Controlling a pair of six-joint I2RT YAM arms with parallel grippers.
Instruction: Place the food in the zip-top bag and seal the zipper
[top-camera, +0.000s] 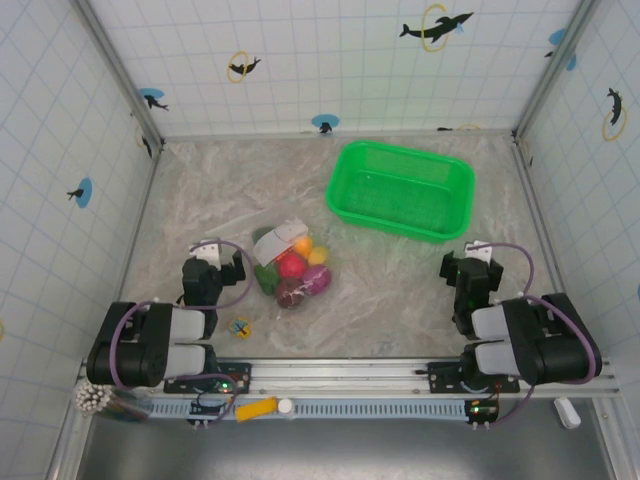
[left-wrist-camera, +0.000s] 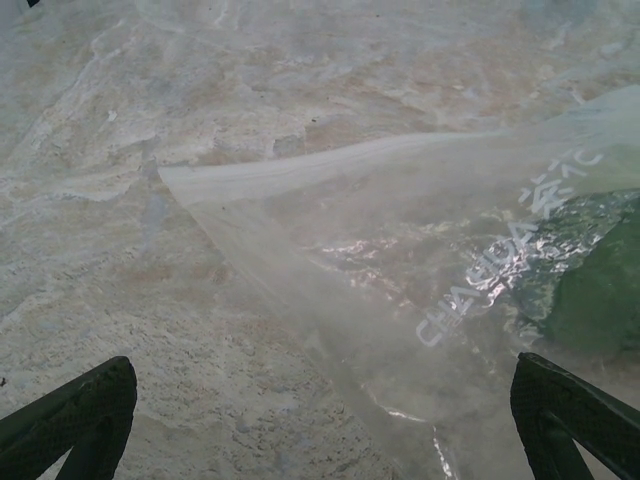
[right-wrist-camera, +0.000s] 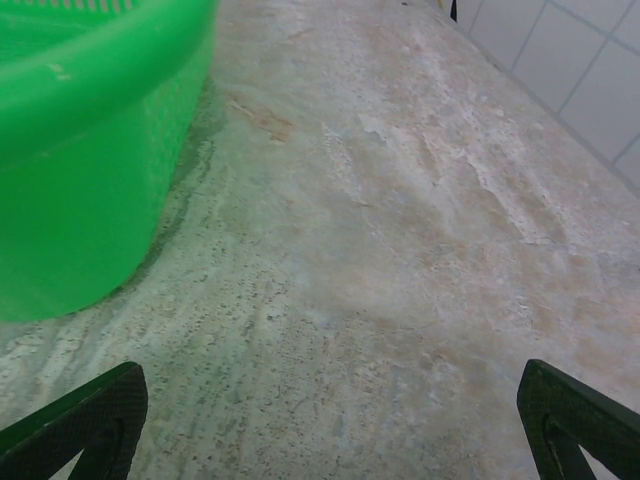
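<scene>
Left claw (left-wrist-camera: 320, 425): jaws wide apart, empty, just beside a corner of the zip-top bag (left-wrist-camera: 400, 260).
Right claw (right-wrist-camera: 325, 430): jaws wide apart, empty, near the green basket (right-wrist-camera: 80, 150).
Food (top-camera: 298, 272): bunched inside the bag, mid-tabletop (top-camera: 400, 290).

Before you, a counter (top-camera: 400, 290) marbled in beige and grey sets off a bright green mesh basket (top-camera: 400, 188). The clear bag (left-wrist-camera: 400, 270), printed with pale white lettering (left-wrist-camera: 500, 265) and a white label (top-camera: 280, 238), shows food (top-camera: 298, 272) in red, orange, yellow, purple, maroon and green. White tiled walls (top-camera: 300, 60), gridded pale blue, bear black dolphins (top-camera: 435, 27) on yellow rings and blue discs.
</scene>
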